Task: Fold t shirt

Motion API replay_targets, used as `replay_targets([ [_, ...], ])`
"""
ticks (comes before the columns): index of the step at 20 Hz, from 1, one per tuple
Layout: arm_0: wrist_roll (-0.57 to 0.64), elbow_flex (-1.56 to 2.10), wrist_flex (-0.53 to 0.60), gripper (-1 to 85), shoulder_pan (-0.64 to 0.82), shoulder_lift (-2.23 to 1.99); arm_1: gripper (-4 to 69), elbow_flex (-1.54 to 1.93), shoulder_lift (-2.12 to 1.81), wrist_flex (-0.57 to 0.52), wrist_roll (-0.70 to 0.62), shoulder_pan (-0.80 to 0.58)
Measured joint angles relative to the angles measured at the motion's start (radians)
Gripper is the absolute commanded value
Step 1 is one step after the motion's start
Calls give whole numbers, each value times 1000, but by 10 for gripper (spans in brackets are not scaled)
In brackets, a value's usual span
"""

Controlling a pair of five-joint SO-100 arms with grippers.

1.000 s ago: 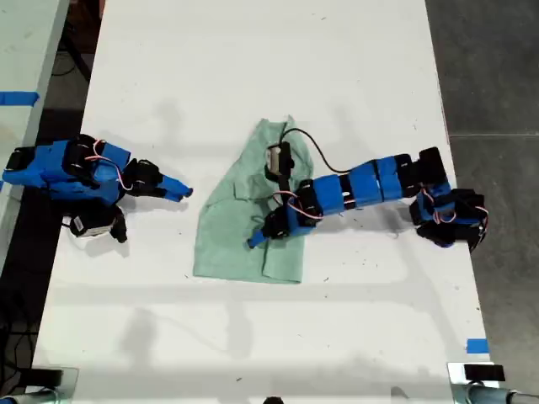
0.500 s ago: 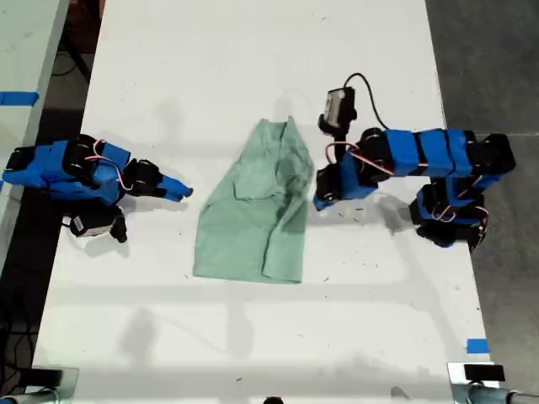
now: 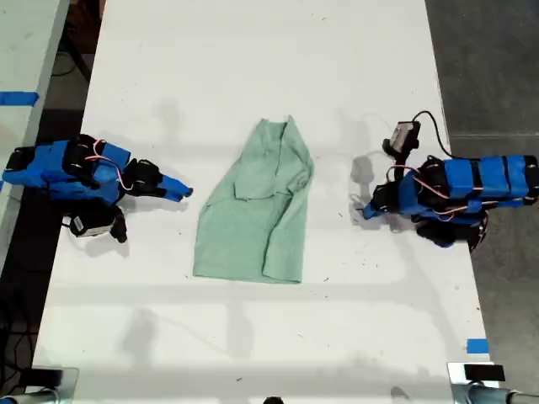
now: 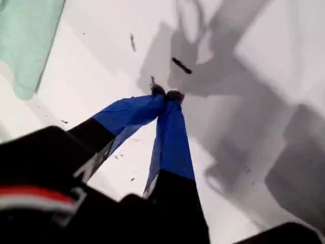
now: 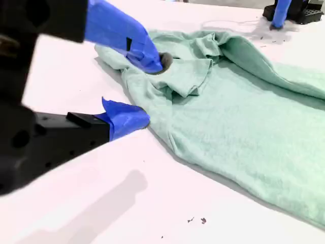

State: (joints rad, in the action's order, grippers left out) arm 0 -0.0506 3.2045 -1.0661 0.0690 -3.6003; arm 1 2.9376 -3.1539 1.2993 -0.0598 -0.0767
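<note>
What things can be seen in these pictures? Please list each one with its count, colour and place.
t shirt: one, pale mint green, partly folded, lying in the middle of the table.
table: one, white, under everything.
blue tape: two pieces, one near the table's edge at the exterior view's lower right, one on the neighbouring surface at its left.
my first gripper: one, blue, shut, empty, over bare table at the exterior view's right.
my second gripper: one, blue, open, empty, at the shirt's edge, at the exterior view's left.
</note>
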Motion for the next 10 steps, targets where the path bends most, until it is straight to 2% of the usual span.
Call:
replay_targets([
  [3,0,0,0,138,0,0,19,103,-304,67,-5,-20],
  [10,0,0,0,139,0,0,19,107,-341,69,2,-29],
])
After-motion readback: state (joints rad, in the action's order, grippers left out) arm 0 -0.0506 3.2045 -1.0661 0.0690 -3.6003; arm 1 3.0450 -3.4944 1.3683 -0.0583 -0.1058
